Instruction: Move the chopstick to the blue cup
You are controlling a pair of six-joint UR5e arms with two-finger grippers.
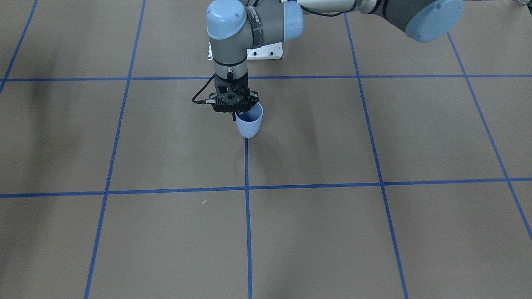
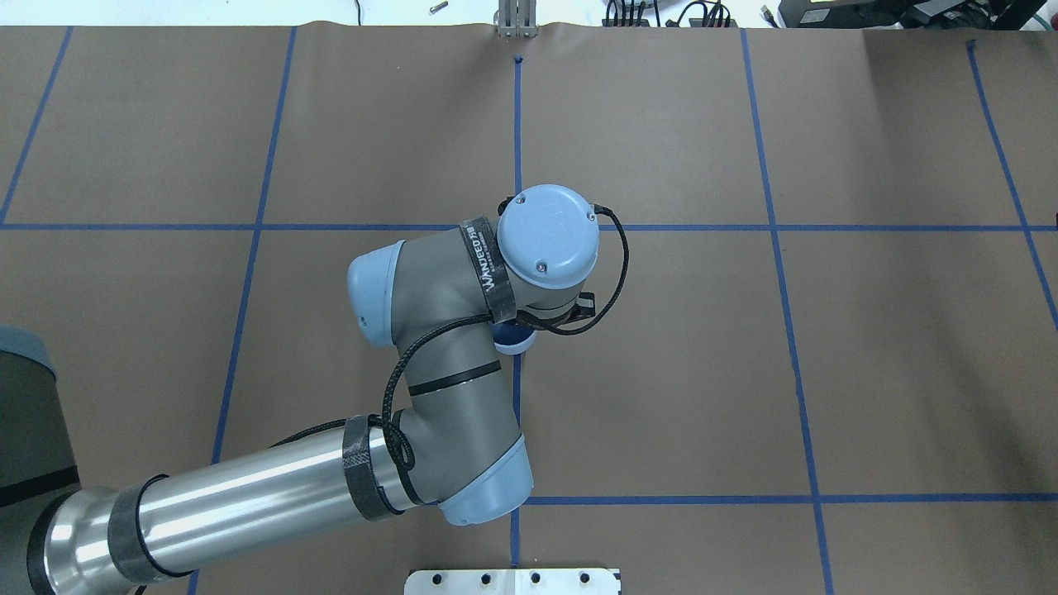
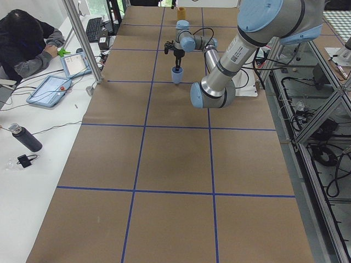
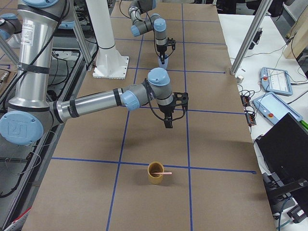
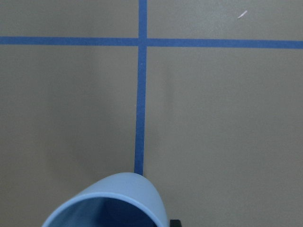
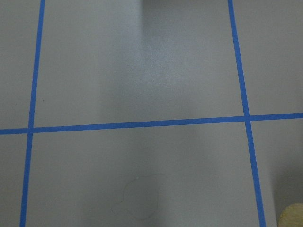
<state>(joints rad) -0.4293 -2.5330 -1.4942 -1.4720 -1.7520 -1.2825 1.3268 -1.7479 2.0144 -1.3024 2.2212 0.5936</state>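
Front view: the left arm [image 1: 227,45] bends down from the top. The left gripper [image 1: 237,113] hangs straight over the rim of the upright blue cup [image 1: 250,124], which stands at the end of a blue tape line [image 1: 246,166]. How wide its fingers are, I cannot tell.

Overhead: a black strap [image 2: 488,273] on this arm carries white letters, seemingly "WANDEEO". The arm hides most of the cup.

Right side view: the right gripper [image 4: 168,122] points down, and its opening is unclear. The chopstick [image 4: 166,173] lies in a tan cup [image 4: 155,180], well apart from the blue one.
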